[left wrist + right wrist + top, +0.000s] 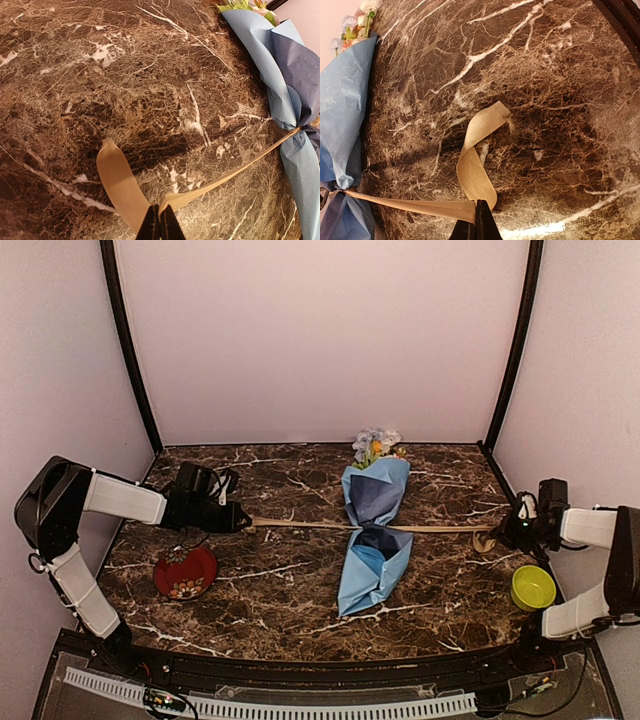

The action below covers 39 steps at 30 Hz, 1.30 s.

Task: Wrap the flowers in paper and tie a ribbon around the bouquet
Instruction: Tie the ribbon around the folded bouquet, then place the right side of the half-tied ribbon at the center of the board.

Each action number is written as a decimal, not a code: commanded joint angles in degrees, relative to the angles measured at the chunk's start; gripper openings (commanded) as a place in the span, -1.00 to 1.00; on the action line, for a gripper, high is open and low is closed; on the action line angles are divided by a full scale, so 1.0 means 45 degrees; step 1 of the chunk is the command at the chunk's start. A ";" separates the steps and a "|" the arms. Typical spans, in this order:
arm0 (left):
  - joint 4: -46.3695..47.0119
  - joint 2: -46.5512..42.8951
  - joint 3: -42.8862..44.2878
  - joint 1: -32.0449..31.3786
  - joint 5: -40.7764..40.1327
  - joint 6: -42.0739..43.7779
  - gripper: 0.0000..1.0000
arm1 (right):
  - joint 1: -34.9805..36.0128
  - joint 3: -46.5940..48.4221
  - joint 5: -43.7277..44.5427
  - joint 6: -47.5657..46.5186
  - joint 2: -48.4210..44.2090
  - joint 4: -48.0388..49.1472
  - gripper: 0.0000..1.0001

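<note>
From above, the bouquet (375, 535) lies in the middle of the marble table (280, 595). Its long axis runs from the near edge toward the back wall, with the flowers (375, 446) poking out at the far end. The tan ribbon (300, 524) crosses it at the waist, square to that axis, drawn into an almost straight line from side to side. The left gripper (240, 520) has one end and the right gripper (505, 532) the other, and the bouquet sits roughly midway between them. A red patterned dish (185, 573) sits by the left arm and a yellow-green bowl (533, 587) by the right, both apart from the ribbon.

On the left wrist camera, the left gripper (161, 225) is pinched tight on the ribbon (225, 180), with a short loose tail curling off beside it. The strip runs away up and to the right, to where it bites into the light-blue paper (270, 65), navy showing in the fold.

The right wrist camera mirrors this. The right gripper (476, 217) is clamped fully on the ribbon (415, 205), its spare end looping upward. The strip leads left to the cinched paper (340, 110), with the flowers (350, 27) in the top corner.

To my eye neither arm is better placed. Any tightening pull goes outward along the ribbon's line, across the bouquet's length.
</note>
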 commanded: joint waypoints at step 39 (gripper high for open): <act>-0.0847 -0.4188 0.3926 -0.7578 0.2109 0.5634 -1.00 | 0.5561 0.5272 -0.1553 -0.2722 -0.2734 -0.6213 -0.84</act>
